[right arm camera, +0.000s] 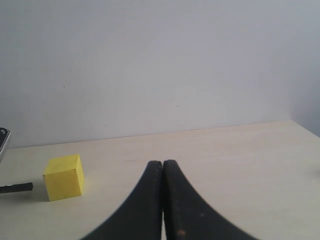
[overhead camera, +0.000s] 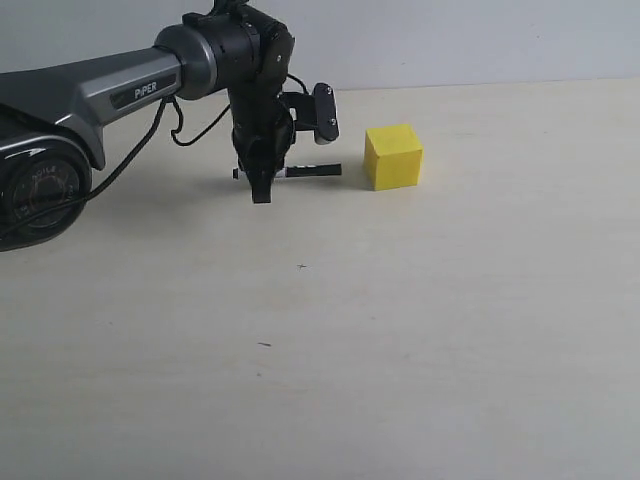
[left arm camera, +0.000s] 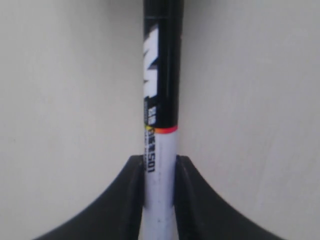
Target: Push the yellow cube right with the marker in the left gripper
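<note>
The yellow cube (overhead camera: 393, 156) rests on the pale table, right of my left gripper (overhead camera: 262, 186). That black gripper points down and is shut on the marker (overhead camera: 312, 171), which lies level just above the table. The marker's black end points at the cube and stops a short gap left of it. In the left wrist view both fingers (left arm camera: 131, 185) clamp the marker (left arm camera: 161, 150) on its white barrel below the red band. My right gripper (right arm camera: 163, 165) is shut and empty. It stands off to the right of the cube (right arm camera: 63, 177); the marker's tip (right arm camera: 16, 188) also shows there.
The dark grey arm lettered PiPER (overhead camera: 120, 95) reaches in from the left with a black cable (overhead camera: 140, 150). The pale table (overhead camera: 400, 330) runs back to a grey wall (right arm camera: 160, 65). A few small dark specks (overhead camera: 264, 344) mark the tabletop.
</note>
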{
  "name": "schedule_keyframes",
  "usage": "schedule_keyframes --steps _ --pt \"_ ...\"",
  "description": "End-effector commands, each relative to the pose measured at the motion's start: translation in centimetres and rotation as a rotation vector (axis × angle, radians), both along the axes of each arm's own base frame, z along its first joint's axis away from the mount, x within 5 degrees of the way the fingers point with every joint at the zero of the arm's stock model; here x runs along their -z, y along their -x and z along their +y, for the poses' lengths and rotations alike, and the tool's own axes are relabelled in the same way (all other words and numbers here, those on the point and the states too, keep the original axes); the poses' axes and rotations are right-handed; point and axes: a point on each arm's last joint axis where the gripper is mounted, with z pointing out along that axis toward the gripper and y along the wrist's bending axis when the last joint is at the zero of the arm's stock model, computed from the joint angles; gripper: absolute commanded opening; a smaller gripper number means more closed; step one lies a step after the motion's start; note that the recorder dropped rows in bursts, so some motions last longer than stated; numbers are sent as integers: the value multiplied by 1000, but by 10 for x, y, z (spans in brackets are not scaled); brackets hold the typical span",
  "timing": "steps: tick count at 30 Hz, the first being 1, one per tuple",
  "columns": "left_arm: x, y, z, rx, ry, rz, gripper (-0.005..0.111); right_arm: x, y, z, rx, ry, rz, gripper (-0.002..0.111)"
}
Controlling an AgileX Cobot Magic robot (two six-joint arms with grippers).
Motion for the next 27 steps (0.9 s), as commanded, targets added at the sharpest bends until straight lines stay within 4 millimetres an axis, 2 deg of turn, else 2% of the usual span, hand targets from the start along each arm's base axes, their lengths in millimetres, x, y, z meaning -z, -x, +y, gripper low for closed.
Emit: schedule_keyframes --steps 1,4,9,10,15,18,21,27 --pt "-8 -5 -4 -9 43 -64 0 1 0 0 3 0 -3 0" --pt "-9 -4 -9 3 52 -83 0 1 0 0 3 0 -3 0" --pt "-12 14 -40 86 39 -122 0 1 0 0 3 0 -3 0" --pt "-13 13 -40 84 41 -124 0 1 0 0 3 0 -3 0" --pt "-15 -8 -6 -98 62 -141 0 1 0 0 3 0 -3 0" --pt "-14 -10 -3 -112 63 -141 0 1 0 0 3 0 -3 0" --pt "-14 -7 -13 -88 80 -158 0 1 0 0 3 0 -3 0" --pt "-20 7 -47 -13 140 -218 0 1 0 0 3 0 -3 0"
